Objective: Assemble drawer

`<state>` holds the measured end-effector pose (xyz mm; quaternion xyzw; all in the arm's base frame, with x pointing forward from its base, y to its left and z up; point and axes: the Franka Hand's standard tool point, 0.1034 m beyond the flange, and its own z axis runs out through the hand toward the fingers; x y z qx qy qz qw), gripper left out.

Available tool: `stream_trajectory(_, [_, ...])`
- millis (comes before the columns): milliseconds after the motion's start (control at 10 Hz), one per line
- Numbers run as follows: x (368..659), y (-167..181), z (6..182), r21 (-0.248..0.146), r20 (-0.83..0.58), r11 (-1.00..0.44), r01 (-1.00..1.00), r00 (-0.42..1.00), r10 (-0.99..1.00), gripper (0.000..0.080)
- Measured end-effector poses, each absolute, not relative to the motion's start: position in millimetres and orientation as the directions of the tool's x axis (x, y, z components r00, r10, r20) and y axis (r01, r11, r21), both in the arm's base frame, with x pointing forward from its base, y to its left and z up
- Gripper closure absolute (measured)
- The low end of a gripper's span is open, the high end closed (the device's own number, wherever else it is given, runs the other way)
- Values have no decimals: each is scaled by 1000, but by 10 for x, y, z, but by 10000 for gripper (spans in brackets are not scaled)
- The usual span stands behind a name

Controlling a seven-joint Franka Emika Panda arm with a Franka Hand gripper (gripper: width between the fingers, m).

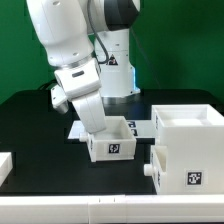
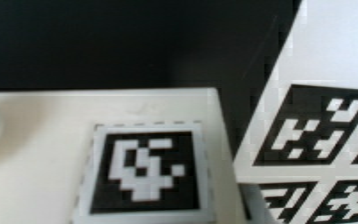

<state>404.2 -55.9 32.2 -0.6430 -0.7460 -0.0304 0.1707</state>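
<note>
A small white drawer tray (image 1: 112, 143) with a square tag on its front stands mid-table. My gripper (image 1: 104, 133) reaches down at the tray's wall on the exterior view's left; its fingertips are hidden there, so I cannot tell if they grip it. The large white housing (image 1: 186, 145) stands at the exterior view's right, open on top, with a tag on its front and a small knob (image 1: 150, 172) at its lower side. The wrist view shows a tagged white tray surface (image 2: 149, 165) very close, with no fingers visible.
The marker board (image 1: 142, 126) lies flat behind the tray; its tags also show in the wrist view (image 2: 322, 125). A white piece (image 1: 5, 165) is cut off by the exterior view's left edge. The robot base stands at the back.
</note>
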Motion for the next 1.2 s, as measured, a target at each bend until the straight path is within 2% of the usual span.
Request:
stream_trajectory(300, [4036, -563, 325, -185, 295, 157, 970, -98, 950, 761])
stream_trajectory(400, [4067, -581, 381, -222, 299, 129, 966, -59, 952, 761])
stream_trajectory(600, [4209, -596, 386, -218, 321, 107, 970, -32, 946, 761])
stream_trajectory(1000, [4216, -602, 372, -220, 325, 107, 970, -31, 945, 761])
stream_trajectory(1200, [4242, -578, 429, -249, 335, 104, 963, -15, 942, 761])
